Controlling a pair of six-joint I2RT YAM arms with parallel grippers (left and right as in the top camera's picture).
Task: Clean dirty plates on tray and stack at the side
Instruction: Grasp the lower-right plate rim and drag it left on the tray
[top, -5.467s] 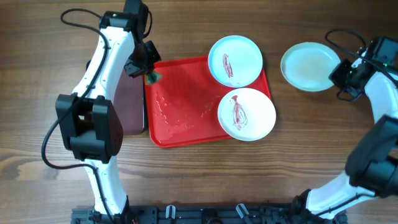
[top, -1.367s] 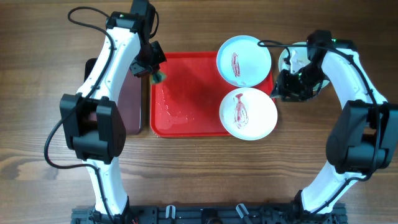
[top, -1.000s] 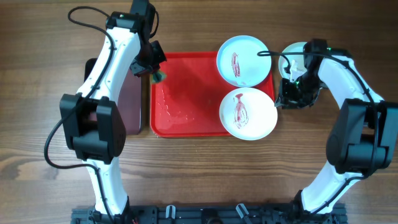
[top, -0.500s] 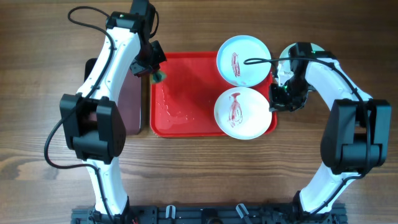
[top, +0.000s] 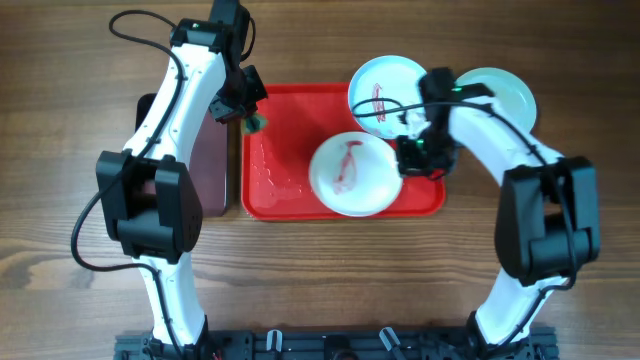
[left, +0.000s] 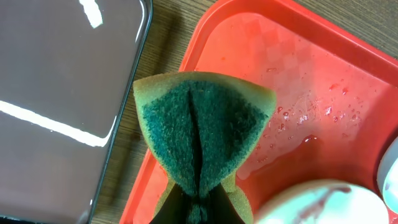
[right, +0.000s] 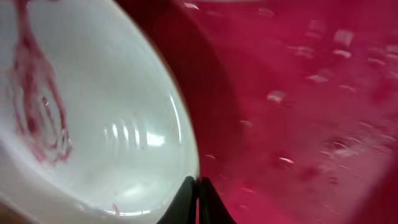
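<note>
A white plate (top: 350, 173) with a reddish-brown smear lies on the red tray (top: 280, 195), near its middle. My right gripper (top: 404, 163) is shut on this plate's right rim; in the right wrist view the jaws (right: 199, 186) pinch the plate's edge (right: 93, 124) over the wet tray (right: 311, 93). A pale mint-blue plate (top: 388, 85) with a smear sits on the tray's far right corner. My left gripper (top: 247, 117) is shut on a green sponge (top: 252, 124) above the tray's far left corner. The left wrist view shows the gripper (left: 199, 210), the sponge (left: 202, 134) and the tray (left: 298, 93).
A clean pale mint plate (top: 503, 95) lies on the wooden table right of the tray. A dark brown-black tray (top: 208, 165) lies along the red tray's left side and also shows in the left wrist view (left: 62, 74). Water drops cover the red tray's left part.
My right gripper moved left from the clean plate, shut on the white plate's rim and dragged it left to the tray's middle. The left arm has not moved.
</note>
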